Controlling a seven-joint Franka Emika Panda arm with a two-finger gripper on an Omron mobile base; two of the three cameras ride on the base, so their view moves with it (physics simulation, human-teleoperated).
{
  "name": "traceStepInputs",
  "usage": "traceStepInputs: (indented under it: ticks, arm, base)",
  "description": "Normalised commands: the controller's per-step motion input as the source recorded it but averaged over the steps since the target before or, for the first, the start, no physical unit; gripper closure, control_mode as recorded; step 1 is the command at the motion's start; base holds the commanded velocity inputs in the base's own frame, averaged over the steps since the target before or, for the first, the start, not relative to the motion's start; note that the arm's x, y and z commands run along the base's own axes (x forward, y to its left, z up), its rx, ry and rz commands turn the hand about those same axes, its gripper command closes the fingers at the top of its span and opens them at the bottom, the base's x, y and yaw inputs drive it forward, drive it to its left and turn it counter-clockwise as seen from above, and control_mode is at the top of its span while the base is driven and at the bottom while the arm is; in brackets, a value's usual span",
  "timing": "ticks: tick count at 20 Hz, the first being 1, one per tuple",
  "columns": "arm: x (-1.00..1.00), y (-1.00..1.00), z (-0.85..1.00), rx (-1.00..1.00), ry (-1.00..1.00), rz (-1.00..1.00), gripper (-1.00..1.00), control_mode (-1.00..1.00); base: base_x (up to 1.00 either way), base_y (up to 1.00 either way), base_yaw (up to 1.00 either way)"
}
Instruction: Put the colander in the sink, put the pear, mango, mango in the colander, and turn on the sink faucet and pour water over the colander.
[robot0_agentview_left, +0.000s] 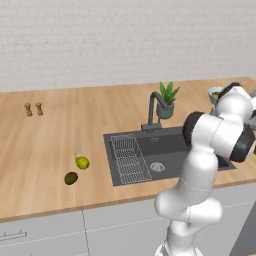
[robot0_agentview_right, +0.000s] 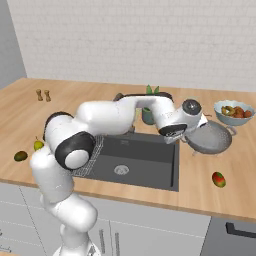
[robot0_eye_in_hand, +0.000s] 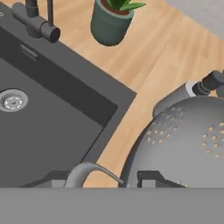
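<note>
Nearby, fruit bowl (robot0_agentview_right: 234, 113) heaped, colander (robot0_agentview_right: 210, 138) bare, sink (robot0_agentview_right: 150, 152) holding a wire rack

1. A wooden counter (robot0_agentview_left: 75, 120) runs wall to wall, warm tan with a visible grain.
2. Behind it rises a white brick wall (robot0_agentview_left: 100, 35).
3. Two small brown shakers (robot0_agentview_left: 33, 109) stand side by side, upright, far along the counter near the wall, well apart from everything else.
4. A spiky green plant in a dark green pot (robot0_agentview_left: 166, 105) sits just behind the basin's back edge.
5. A pale bowl (robot0_agentview_right: 233, 112) heaped with small mixed fruit rests toward the wall on the opposite end of the counter from the shakers.
6. Grey cabinet fronts (robot0_agentview_left: 45, 232) sit below the counter; one carries a slim bar handle (robot0_agentview_left: 12, 235).
</note>
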Motion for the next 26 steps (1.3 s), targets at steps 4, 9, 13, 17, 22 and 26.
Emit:
traceStepInputs:
  ticks: [4, 9, 13, 17, 22, 26]
  arm:
    - [-0.78, 0.66, 0.02, -0.12, 0.0, 0.3, 1.0, -1.0]
    - [-0.73, 0.58, 0.06, -0.05, 0.0, 0.25, 1.0, -1.0]
    - [-0.38, 0.49, 0.04, -0.01, 0.0, 0.26, 1.0, -1.0]
    - [-0.08, 0.75, 0.06, 0.0, 0.07, 0.25, 1.0, -1.0]
    - [0.12, 0.89, 0.02, -0.03, 0.15, 0.24, 1.0, -1.0]
    - [0.07, 0.83, -0.05, -0.05, 0.12, 0.27, 1.0, -1.0]
  base:
    - [0.0, 0.0, 0.0]
    - [0.0, 0.0, 0.0]
    - [0.0, 0.0, 0.0]
    - [0.0, 0.0, 0.0]
    - [0.0, 0.0, 0.0]
    - [0.0, 0.0, 0.0]
